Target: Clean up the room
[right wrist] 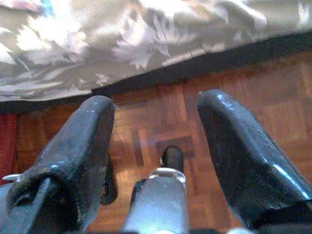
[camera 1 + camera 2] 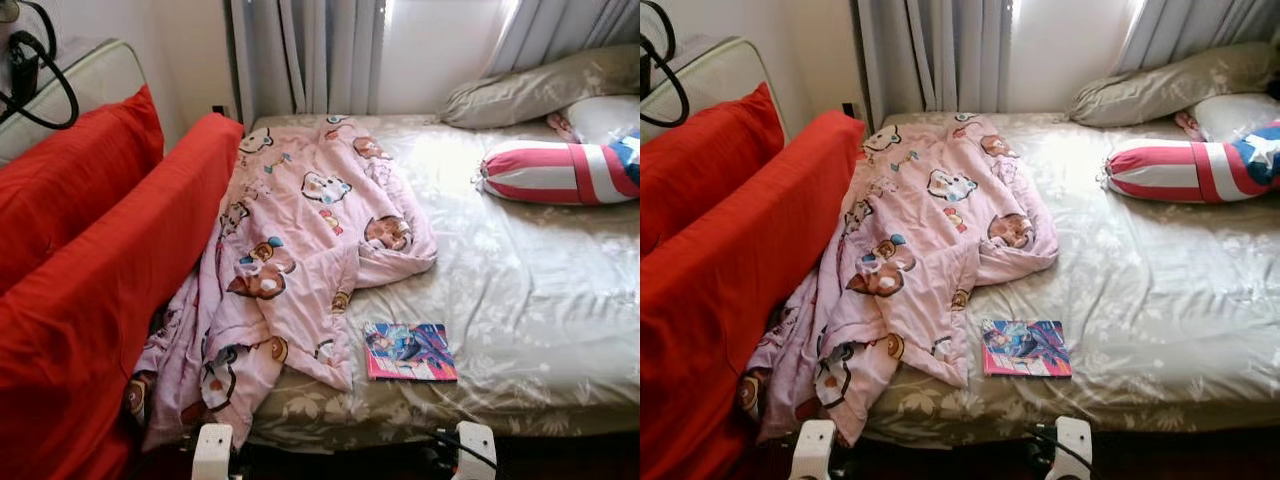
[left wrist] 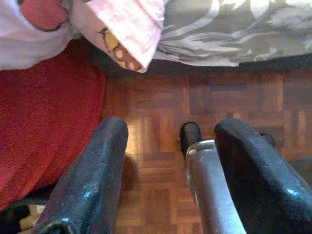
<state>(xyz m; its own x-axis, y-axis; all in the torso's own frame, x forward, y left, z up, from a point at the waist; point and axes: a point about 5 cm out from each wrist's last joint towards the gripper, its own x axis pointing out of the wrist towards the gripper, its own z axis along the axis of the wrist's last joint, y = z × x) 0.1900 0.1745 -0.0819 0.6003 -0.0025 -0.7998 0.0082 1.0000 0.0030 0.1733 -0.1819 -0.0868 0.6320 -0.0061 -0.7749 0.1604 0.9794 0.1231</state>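
Note:
A pink cartoon-print blanket (image 2: 300,250) lies crumpled across the left half of the bed (image 2: 540,300), one end hanging over the front edge. A colourful book (image 2: 408,351) lies flat on the sheet near the front edge, just right of the blanket. My left gripper (image 3: 168,139) hangs low over the parquet floor (image 3: 156,107) by the blanket's hanging corner, open and holding nothing. Beside the bed's front edge, my right gripper (image 1: 156,114) also hangs above the floor, open and holding nothing.
Red cushions (image 2: 90,270) of a sofa press against the bed's left side. A striped red, white and blue bolster (image 2: 560,172) and pillows (image 2: 540,90) lie at the head, right. Curtains (image 2: 310,55) hang behind. Two white arm parts (image 2: 212,450) show at the bottom edge.

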